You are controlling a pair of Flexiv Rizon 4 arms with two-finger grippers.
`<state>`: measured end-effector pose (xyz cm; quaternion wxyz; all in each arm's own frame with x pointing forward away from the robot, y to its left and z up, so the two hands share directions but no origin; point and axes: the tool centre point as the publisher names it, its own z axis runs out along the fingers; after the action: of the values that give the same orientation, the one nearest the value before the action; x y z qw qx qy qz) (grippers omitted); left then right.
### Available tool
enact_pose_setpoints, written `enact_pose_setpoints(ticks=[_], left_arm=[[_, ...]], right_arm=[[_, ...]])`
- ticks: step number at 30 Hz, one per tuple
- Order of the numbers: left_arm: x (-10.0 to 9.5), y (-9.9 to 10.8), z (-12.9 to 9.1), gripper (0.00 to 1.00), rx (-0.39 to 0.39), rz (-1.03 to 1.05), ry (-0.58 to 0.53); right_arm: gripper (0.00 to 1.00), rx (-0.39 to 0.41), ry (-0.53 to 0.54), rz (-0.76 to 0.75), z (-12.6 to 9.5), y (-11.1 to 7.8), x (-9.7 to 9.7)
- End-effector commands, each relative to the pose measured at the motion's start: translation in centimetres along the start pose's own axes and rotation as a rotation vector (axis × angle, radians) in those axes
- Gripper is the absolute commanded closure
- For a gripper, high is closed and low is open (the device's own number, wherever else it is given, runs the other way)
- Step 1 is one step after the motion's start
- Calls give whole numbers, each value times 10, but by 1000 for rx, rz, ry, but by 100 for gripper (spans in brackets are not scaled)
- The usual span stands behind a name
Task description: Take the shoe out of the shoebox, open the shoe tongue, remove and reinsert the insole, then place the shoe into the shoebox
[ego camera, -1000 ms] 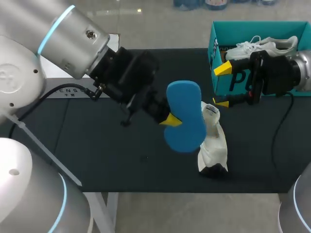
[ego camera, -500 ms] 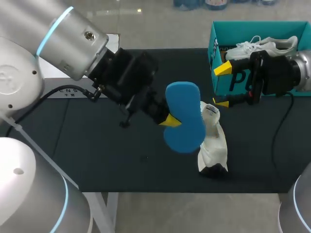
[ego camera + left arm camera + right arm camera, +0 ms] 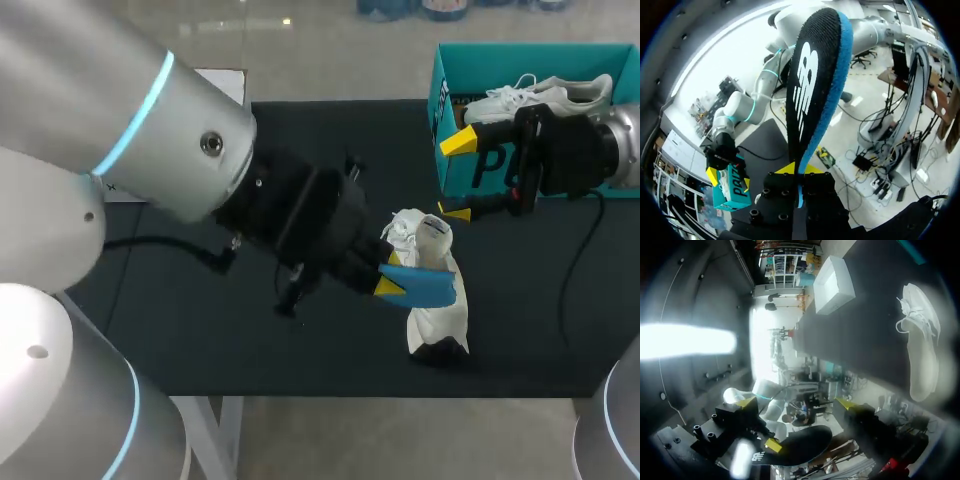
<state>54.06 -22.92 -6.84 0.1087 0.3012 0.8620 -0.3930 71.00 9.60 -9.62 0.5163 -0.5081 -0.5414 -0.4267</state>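
Pinching one end of the blue insole, the left gripper sits just beside the white shoe, which lies on the black table. The insole crosses the shoe's upper part. Beyond the shoe, the right gripper hangs wide open and empty before the teal shoebox.

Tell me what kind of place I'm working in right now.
Probably a robot test bench set up for shoe handling: a black table, a teal shoebox holding a white shoe, and the left hand gripping a blue insole by a second white shoe.
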Motion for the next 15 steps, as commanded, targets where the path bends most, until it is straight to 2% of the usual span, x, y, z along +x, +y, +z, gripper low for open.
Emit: enact_pose_setpoints(ticks=[1,7,10,15], left_arm=[[27,10,7,100,-14,244,-350],[27,21,5,100,86,255,-390],[23,26,8,100,116,276,-398],[10,46,14,100,139,250,-432]], right_arm=[[0,0,0,0,1,1,0],[0,0,0,0,1,1,0],[0,0,0,0,1,1,0],[0,0,0,0,1,1,0]])
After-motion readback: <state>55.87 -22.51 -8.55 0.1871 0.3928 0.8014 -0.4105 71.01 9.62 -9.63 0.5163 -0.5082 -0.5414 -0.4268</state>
